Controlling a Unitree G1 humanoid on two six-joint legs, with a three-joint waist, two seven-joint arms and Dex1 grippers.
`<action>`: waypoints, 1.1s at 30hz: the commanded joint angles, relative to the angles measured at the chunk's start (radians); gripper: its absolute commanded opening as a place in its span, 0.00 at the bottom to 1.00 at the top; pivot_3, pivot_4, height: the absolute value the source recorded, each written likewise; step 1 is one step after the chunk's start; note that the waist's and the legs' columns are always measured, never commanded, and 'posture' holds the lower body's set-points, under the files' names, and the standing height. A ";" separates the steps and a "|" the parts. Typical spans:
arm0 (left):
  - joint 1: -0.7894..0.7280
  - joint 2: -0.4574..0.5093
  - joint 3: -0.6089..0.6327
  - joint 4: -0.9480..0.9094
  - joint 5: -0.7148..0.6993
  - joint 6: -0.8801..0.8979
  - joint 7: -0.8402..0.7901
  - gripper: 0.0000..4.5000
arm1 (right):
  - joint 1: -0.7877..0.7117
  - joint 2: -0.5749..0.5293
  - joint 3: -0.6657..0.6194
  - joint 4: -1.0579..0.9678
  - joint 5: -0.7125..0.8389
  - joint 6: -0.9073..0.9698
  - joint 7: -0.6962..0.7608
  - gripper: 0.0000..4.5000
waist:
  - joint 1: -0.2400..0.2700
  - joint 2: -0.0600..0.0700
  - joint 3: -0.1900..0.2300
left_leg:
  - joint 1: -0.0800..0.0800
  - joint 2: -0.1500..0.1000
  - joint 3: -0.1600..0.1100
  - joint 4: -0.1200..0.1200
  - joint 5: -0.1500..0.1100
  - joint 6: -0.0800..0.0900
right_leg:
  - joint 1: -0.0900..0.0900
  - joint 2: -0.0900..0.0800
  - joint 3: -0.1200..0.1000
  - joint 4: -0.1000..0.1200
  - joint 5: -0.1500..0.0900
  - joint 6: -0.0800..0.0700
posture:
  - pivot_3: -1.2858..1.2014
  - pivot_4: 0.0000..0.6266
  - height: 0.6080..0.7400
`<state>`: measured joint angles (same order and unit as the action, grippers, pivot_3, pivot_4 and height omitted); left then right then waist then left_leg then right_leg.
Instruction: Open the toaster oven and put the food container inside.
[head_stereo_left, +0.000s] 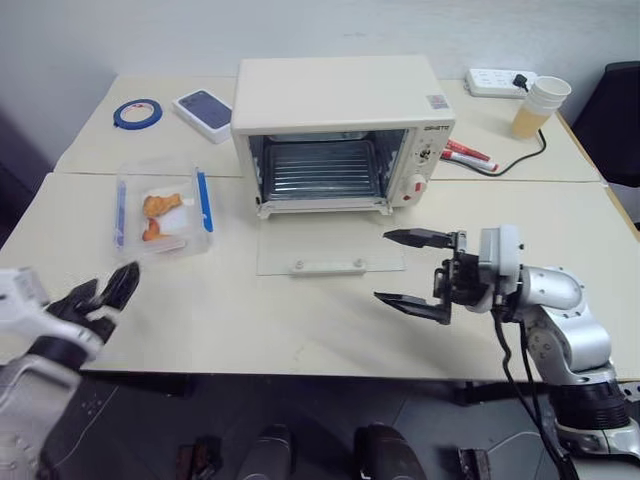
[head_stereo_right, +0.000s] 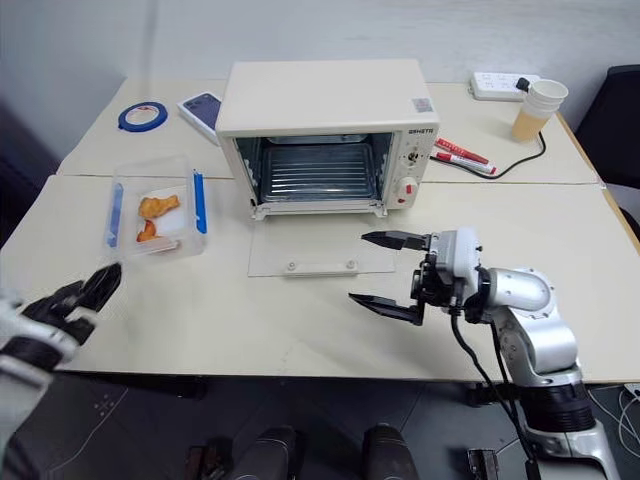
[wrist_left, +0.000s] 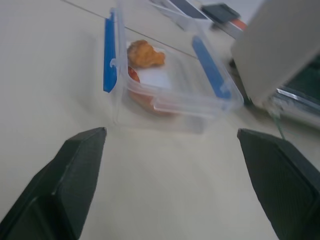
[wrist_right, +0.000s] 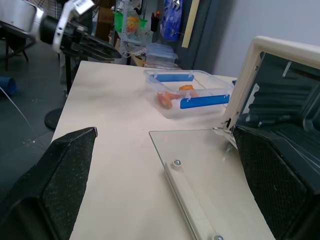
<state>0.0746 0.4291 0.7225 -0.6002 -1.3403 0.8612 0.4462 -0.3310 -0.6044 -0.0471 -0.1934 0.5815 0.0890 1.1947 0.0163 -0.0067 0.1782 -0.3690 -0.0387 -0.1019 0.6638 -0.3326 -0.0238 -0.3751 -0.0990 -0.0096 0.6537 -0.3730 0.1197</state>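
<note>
The left gripper (head_stereo_left: 110, 290) is hovering at the near left edge of the surface (head_stereo_left: 300, 320), jaws standing wide and holding nothing, pointing toward the food container (head_stereo_left: 163, 212). The right gripper (head_stereo_left: 415, 270) is hovering over the near right part of the surface, pointing left, jaws wide apart and holding nothing. The food container is resting on the surface just beyond the left gripper, apart from it, to the left of the toaster oven (head_stereo_left: 340, 130). The glass door (head_stereo_left: 330, 245) is lying flat on the surface, fully lowered, exposing the wire rack (head_stereo_left: 322, 168). Farther back, a blue tape ring (head_stereo_left: 137, 112), a phone (head_stereo_left: 205, 109), a paper cup (head_stereo_left: 540, 105) and a power strip (head_stereo_left: 497, 82) are sitting.
</note>
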 joint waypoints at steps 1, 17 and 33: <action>-0.126 -0.027 -0.100 -0.016 -0.228 -0.105 0.452 0.98 | 0.005 -0.010 -0.023 -0.019 0.016 -0.008 0.012 1.00 | -0.002 0.000 0.000 | 0.000 0.000 0.000 0.000 0.000 0.000 | 0.000 0.000 0.000 0.000 0.000 0.000 | 0.52 0.24 1.00; -0.540 -0.076 -0.314 0.333 -0.275 -0.299 0.963 0.98 | 0.119 -0.032 -0.048 -0.130 0.028 0.041 -0.038 1.00 | 0.009 -0.001 0.000 | 0.000 -0.002 0.003 0.003 0.000 0.000 | -0.001 0.003 0.002 0.001 0.000 0.001 | 0.52 0.24 1.00; -0.638 -0.030 -0.278 0.480 -0.158 -0.277 0.953 0.49 | 0.212 -0.030 -0.071 -0.197 0.039 0.071 -0.101 1.00 | 0.009 -0.002 0.000 | 0.000 -0.002 0.003 0.003 0.000 -0.001 | -0.002 0.004 0.001 0.002 0.001 0.001 | 0.52 0.24 1.00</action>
<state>-0.5587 0.3775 0.4239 -0.1176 -1.5131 0.5781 1.4000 -0.1270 -0.6253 -0.0910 -0.3521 0.6000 0.1579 1.0987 0.0248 -0.0082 0.1783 -0.3692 -0.0413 -0.0990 0.6664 -0.3322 -0.0246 -0.3766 -0.0954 -0.0081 0.6553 -0.3725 0.1208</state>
